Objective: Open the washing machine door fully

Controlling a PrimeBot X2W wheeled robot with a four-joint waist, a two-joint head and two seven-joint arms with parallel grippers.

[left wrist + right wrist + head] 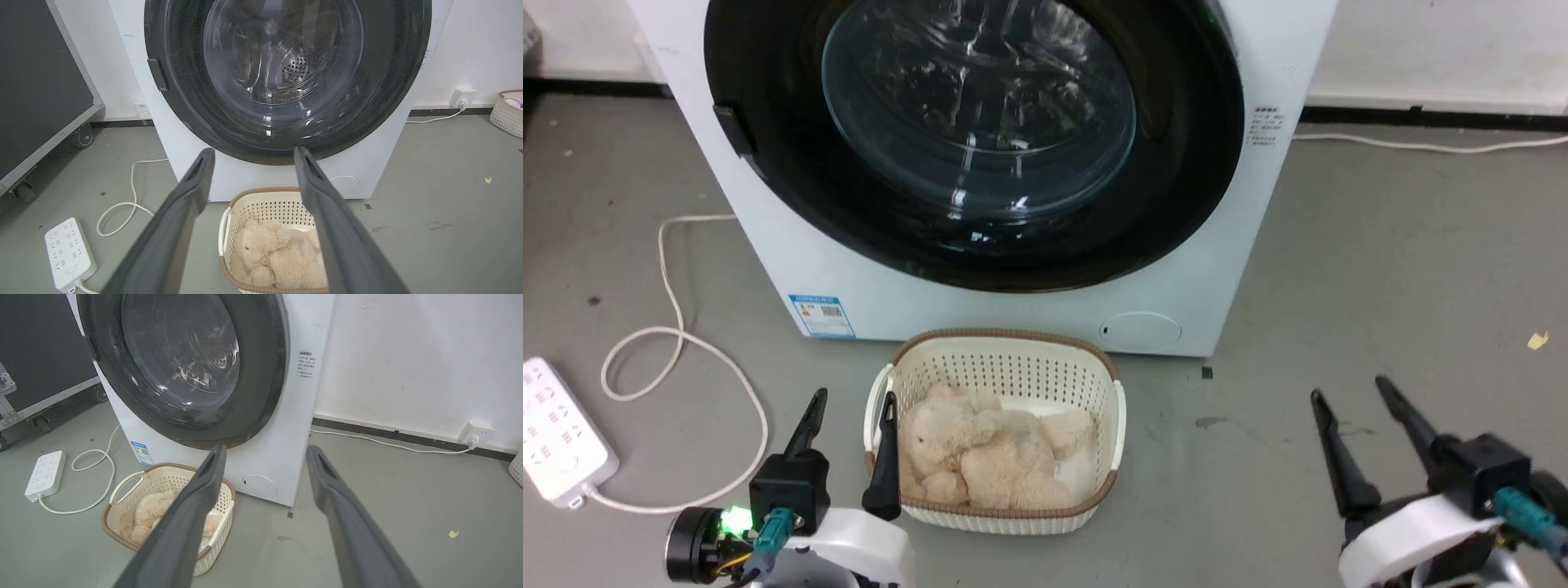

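Door [1176, 204] shut flush on machine [760, 261] front, dark tab [731, 126] at its left edge (likely the pull point). Left gripper [854, 396] and right gripper [1347, 388] spread wide, empty, low, well short of door, poised for reach. Basket [1005, 333] just before machine.

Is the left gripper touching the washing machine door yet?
Apart. In the head view the left gripper sits low beside the basket, well short of the washing machine door.
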